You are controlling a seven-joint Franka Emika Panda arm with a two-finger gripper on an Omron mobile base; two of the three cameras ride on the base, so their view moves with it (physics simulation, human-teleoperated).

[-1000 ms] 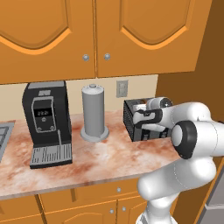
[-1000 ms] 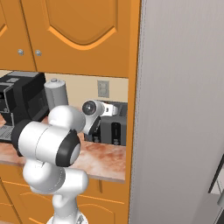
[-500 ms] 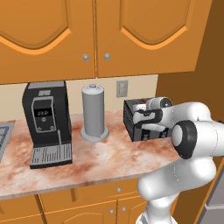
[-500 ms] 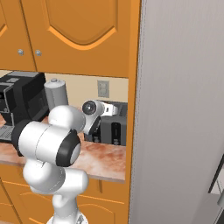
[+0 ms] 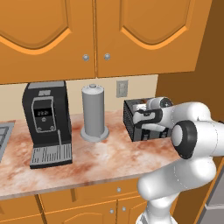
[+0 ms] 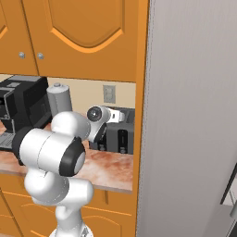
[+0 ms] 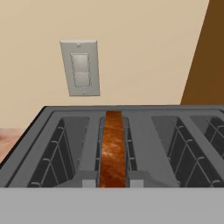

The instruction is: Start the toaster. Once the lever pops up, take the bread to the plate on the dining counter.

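Note:
The black toaster (image 5: 129, 119) stands at the right end of the marbled worktop, against the brown side wall; it also shows as a dark box (image 6: 121, 134) in the right base view. My gripper (image 5: 142, 124) is lowered onto its top from the front. In the hand view the toaster's top (image 7: 144, 131) is very close, and the bread (image 7: 113, 148) stands on edge in the left-of-middle slot, brown crust up, running straight down to where my fingertips sit. The fingertips themselves are in view. My gripper is shut on the bread. The plate and the dining counter are out of view.
A grey cylinder (image 5: 94, 113) and a taller black coffee machine (image 5: 47, 127) stand left of the toaster. A wall socket (image 7: 80, 68) sits behind it. Orange wall cabinets (image 5: 109, 30) hang overhead. A tall grey panel (image 6: 190, 115) rises close on the right.
The jaws have gone from wide open to shut around the slice. The arm and the toaster have hardly moved.

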